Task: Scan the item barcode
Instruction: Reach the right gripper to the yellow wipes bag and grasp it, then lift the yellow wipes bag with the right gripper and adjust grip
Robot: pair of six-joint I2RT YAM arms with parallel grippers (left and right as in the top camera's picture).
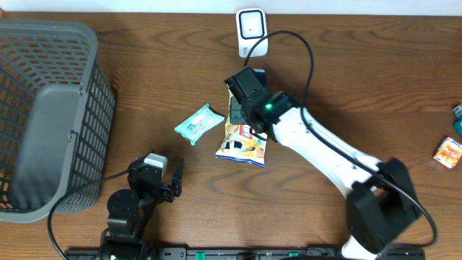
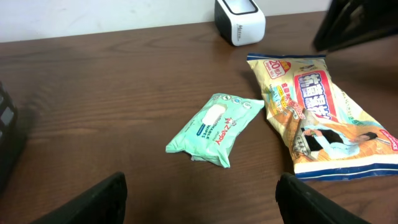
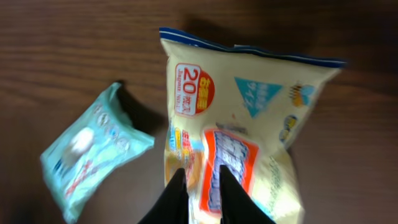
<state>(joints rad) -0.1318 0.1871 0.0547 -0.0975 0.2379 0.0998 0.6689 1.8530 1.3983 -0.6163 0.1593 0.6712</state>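
Over the snack bag [image 3: 249,124], the right gripper [image 3: 200,174] (nearly closed; pinching or not, I cannot tell) should grip an edge and show its underside to the scanner [image 1: 251,29].

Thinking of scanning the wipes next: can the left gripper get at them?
Probably yes: the open left gripper faces the wipes across bare table; the right arm is over the bag beside them.

Yellow snack bag [image 3: 249,124] beside wipes pack [image 3: 87,155]
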